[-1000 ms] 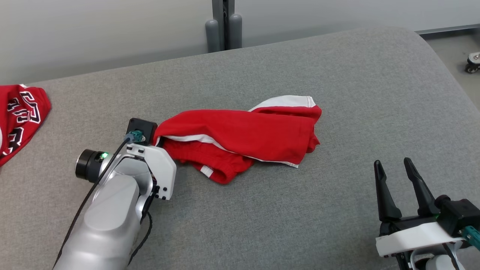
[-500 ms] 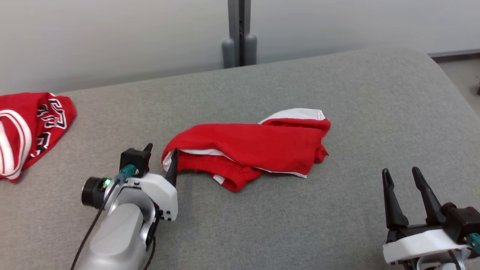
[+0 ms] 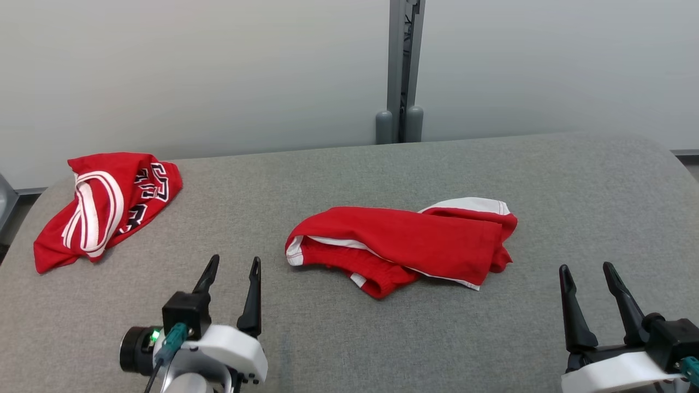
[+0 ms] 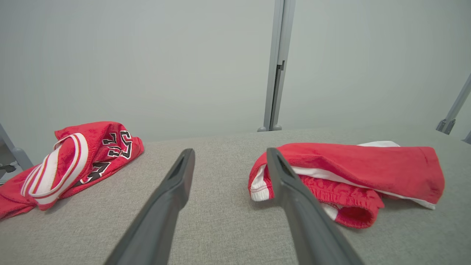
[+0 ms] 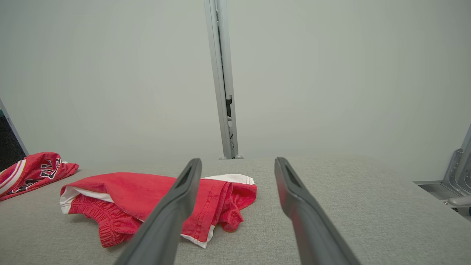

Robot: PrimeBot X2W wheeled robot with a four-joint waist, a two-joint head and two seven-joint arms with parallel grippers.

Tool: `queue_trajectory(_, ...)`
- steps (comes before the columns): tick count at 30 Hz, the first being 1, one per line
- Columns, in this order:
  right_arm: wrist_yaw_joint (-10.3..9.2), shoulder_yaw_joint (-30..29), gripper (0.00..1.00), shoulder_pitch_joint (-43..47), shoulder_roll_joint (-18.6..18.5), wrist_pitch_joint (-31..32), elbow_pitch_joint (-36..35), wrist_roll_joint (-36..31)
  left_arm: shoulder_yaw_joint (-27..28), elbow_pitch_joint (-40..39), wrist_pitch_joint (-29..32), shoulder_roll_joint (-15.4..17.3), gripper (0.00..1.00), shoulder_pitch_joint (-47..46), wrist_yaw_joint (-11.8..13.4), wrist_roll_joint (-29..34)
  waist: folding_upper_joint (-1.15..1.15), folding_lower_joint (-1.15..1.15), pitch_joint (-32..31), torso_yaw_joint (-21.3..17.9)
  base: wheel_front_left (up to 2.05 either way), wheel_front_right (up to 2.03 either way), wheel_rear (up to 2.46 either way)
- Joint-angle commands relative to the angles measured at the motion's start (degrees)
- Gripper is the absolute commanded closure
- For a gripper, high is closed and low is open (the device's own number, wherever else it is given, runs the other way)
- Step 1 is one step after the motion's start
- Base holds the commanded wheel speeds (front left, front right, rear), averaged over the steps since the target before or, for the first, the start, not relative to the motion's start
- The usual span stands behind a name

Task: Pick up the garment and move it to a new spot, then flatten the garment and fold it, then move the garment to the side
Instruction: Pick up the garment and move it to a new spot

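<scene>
The garment (image 3: 404,245) lay in a loose heap near the middle of the grey padded surface (image 3: 382,349), between the two arms, where I judge both could reach it. It seemed to be a pair of red shorts with white trim, though the folds hid its true shape. It was not yet flattened. The left gripper (image 3: 235,259) stood near the front edge, apart from the cloth, with its fingers spread wide and nothing in them. The right gripper (image 3: 585,266) waited at the other side, also wide and empty. A second red jersey (image 3: 109,202) rested at the far left corner. Behind was a plain pale wall (image 3: 218,71) with a metal post (image 3: 403,65).
</scene>
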Motion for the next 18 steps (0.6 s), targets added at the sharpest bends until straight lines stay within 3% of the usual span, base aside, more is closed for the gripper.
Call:
queue_trajectory(1,0.11,-0.06,0.0,0.72,-0.38,-0.04,-0.15,-0.17,0.97,-2.85,-0.08,0.42,0.0,2.95,0.53,0.95,0.0,0.0,-0.85,0.79,0.0,0.0,0.0)
queue_trajectory(9,0.11,0.75,0.0,2.1,-0.38,-0.04,0.14,-0.34,4.67,-11.32,-0.09,0.0,0.0,13.56,0.96,2.36,0.0,0.0,-2.2,1.28,0.0,0.0,0.0)
queue_trajectory(18,0.11,1.18,0.0,3.9,-0.37,-0.04,0.72,-0.1,6.92,-12.76,-0.09,-0.83,0.0,17.28,0.33,3.45,0.0,0.0,-3.03,1.48,0.0,0.0,0.0)
